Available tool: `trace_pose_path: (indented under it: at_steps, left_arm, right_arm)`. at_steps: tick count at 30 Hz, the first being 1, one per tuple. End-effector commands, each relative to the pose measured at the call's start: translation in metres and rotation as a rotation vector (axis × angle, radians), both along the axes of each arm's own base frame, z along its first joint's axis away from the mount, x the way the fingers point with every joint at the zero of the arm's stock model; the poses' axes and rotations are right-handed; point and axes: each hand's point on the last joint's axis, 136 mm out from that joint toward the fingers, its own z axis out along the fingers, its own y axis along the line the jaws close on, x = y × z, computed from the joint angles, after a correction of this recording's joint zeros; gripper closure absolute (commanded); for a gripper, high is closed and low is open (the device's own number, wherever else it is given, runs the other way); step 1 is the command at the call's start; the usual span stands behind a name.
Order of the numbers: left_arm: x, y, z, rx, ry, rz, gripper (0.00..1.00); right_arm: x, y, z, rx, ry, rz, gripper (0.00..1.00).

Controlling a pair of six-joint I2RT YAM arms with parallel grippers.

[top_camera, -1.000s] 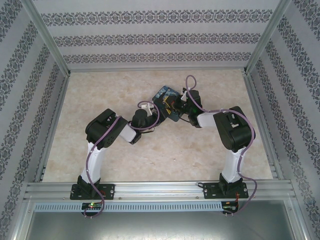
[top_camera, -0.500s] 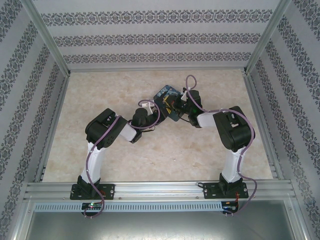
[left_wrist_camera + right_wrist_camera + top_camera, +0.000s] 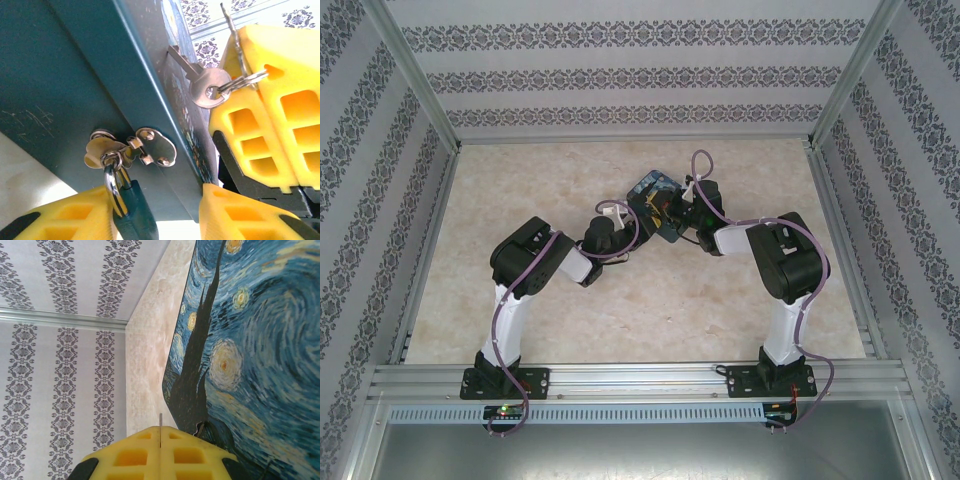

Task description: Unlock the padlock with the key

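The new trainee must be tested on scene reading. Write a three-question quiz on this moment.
1. True or false: the padlock hangs by its shackle from the hasp on the tin.
2. Where is the key? A) in the padlock's keyhole. B) lying flat on the table. C) outside the padlock, on a ring pinched in the right gripper.
3. Fill in: the padlock's body sits between the spread fingers of the ___ gripper.

Key: 1 true. 2 C. 3 left, that is, the left gripper.
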Motion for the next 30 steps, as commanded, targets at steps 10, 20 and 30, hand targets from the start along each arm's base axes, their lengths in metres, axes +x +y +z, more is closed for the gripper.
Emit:
trace_pose_path:
  at_steps: [10,20,30]
  left_arm:
    - [-0.012,0.053,-0.099,0.215,0.266,0.094,0.48]
    - [-0.013,0.051,-0.102,0.257,0.269,0.043,0.53]
    - [-0.021,0.047,-0.109,0.342,0.252,-0.026,0.56]
  right_arm:
    - [-0.017,-0.016,-0.069,-0.098,0.174,-0.022,1.00]
    - [-0.018,-0.016,-0.071,-0.098,0.176,-0.022,1.00]
    - [-0.018,-0.016,-0.075,-0.098,0.185,-0.022,1.00]
